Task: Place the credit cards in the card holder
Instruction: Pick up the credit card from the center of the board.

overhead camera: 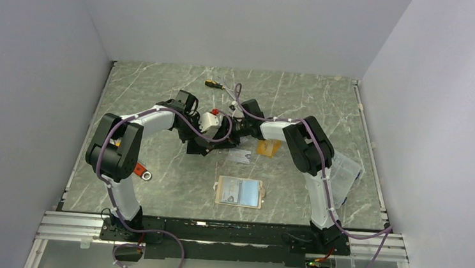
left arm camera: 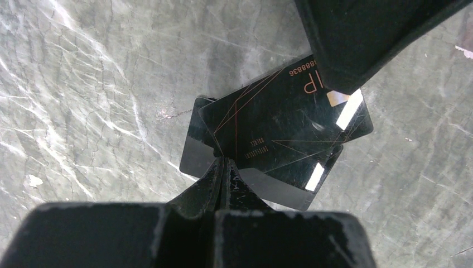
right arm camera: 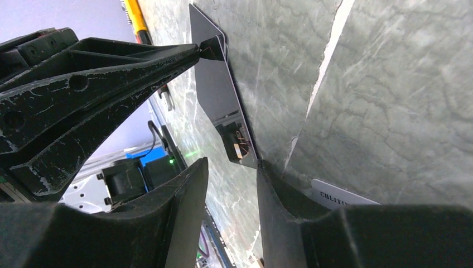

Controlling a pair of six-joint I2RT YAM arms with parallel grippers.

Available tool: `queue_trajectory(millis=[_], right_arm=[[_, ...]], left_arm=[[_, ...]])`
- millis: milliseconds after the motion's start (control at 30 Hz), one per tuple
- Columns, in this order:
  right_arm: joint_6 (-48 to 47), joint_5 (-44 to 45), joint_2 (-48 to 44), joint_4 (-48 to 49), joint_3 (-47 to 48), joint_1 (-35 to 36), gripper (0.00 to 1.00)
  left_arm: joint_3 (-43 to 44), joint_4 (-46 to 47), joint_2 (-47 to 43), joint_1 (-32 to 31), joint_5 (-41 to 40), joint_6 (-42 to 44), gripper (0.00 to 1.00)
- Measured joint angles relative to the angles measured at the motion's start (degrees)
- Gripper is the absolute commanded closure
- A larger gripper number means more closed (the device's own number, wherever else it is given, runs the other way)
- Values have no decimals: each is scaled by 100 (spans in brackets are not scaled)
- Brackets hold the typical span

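My left gripper (left arm camera: 223, 163) is shut on the corner of a black credit card (left arm camera: 290, 114) with thin gold lines, holding it tilted just off the marble table. The right wrist view shows that card (right arm camera: 222, 95) edge-on. My right gripper (right arm camera: 231, 164) is open at the card's other end, one fingertip (right arm camera: 261, 170) touching its edge. From above, both grippers meet mid-table over the black card (overhead camera: 196, 149). A silver-grey card (overhead camera: 241, 155) and an orange card (overhead camera: 268, 147) lie flat beside them. The tan card holder (overhead camera: 240, 192) lies open nearer the arm bases.
A clear plastic box (overhead camera: 346, 174) sits at the right by the right arm. A small red tag with a metal ring (overhead camera: 143, 173) lies left of the holder. A yellow-and-black tool (overhead camera: 212, 83) rests near the back of the table (overhead camera: 301, 100). White walls enclose three sides.
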Motion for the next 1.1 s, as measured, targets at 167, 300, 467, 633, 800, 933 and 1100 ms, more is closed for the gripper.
queue_trajectory(millis=[167, 300, 467, 633, 800, 933, 1100], right_arm=[[289, -33, 0, 289, -122, 20, 60], [592, -61, 0, 684, -317, 20, 60], [769, -103, 0, 901, -420, -2, 61], [442, -61, -24, 466, -262, -17, 61], [-162, 195, -24, -348, 378, -20, 61], [-400, 280, -24, -562, 688, -17, 62], [-507, 313, -22, -710, 660, 11, 62]], left_arm=[[-17, 22, -11, 0, 33, 0, 100], [-33, 28, -22, 0, 70, 0, 100], [-33, 24, -22, 0, 118, 0, 100], [-28, -57, -33, 26, 328, -22, 100], [79, -531, -66, 131, 629, -92, 100], [203, -835, -236, 181, 791, -155, 99], [238, -935, -450, 175, 1043, -247, 100]])
